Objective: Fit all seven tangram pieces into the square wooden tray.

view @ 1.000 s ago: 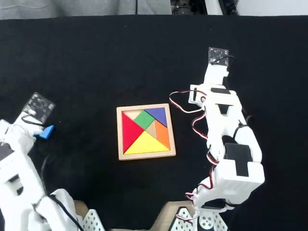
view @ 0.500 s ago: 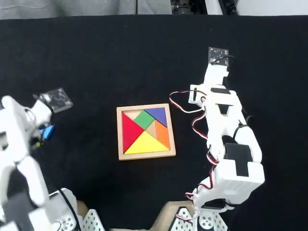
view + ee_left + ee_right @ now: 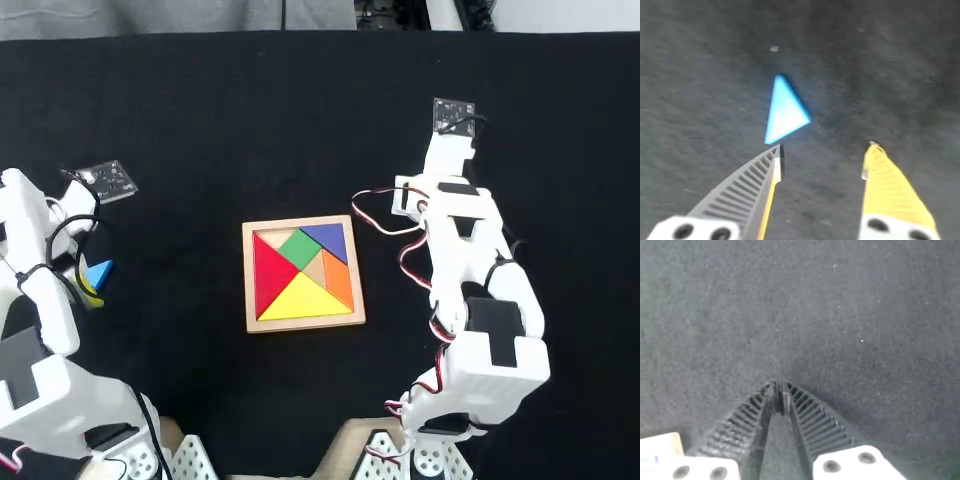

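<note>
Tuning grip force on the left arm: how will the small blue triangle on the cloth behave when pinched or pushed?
The blue triangle looks flat and rigid, so it probably won't bend or roll. Lying flat on the black cloth, it may slide or turn if nudged. Its sloped edges might squirt from the open left gripper.
</note>
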{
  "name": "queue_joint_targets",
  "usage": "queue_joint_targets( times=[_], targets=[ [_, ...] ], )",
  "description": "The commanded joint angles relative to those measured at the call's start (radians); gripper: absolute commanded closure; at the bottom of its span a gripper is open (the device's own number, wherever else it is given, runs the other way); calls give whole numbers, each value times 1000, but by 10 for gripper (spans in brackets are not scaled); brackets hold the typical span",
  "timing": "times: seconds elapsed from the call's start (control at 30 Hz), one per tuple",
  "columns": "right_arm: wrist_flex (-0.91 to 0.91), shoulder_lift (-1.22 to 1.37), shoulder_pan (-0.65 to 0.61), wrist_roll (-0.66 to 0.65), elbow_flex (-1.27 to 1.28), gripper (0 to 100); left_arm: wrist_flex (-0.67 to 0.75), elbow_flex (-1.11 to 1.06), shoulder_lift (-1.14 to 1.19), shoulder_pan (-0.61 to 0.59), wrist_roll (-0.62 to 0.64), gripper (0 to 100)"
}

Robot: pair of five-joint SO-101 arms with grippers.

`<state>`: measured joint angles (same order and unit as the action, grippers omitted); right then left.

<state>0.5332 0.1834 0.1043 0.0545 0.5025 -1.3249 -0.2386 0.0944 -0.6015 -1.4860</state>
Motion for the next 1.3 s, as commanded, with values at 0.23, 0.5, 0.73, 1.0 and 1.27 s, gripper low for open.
queue_joint_targets(
  times=[0.23, 0.5, 0.73, 1.0, 1.27],
  targets=[
    [-21, -8, -37, -12, -38, 986, 229, -68, 66, 4, -315, 700],
    [-21, -8, -37, -12, -38, 986, 236, -59, 120, 5, -408, 704],
    [-21, -8, -37, -12, -38, 986, 227, 25, 216, 13, -408, 705],
    [-21, -8, -38, -12, -38, 986, 224, 28, 238, 21, -402, 816],
    [-21, -8, -38, -12, -38, 986, 101, 108, 239, 31, -402, 851]
  ],
)
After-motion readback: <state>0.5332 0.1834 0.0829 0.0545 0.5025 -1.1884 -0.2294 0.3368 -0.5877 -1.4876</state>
